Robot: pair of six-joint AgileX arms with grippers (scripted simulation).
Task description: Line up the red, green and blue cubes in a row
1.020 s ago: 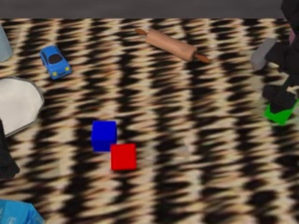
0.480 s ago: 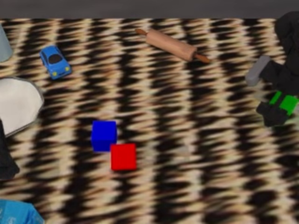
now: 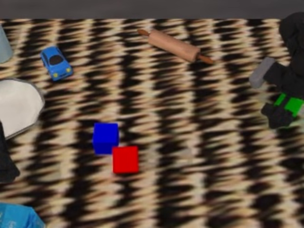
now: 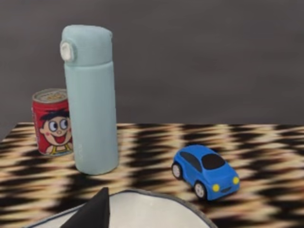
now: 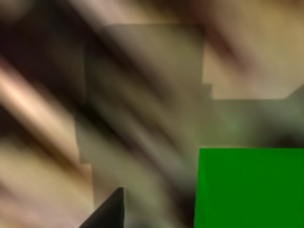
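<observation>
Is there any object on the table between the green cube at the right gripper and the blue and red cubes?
Nothing visible. The small green cube is at the right gripper, and only bare patterned table lies between it and the blue cube and red cube. The wooden rolling pin lies farther back.

- I see a wooden rolling pin [image 3: 175, 46] lying at the table's far middle.
- Far left: blue toy car [image 3: 56, 62], white plate [image 3: 16, 105].
- Left wrist view shows pale-teal flask [image 4: 90, 99] beside red cartoon can [image 4: 51, 121].
</observation>
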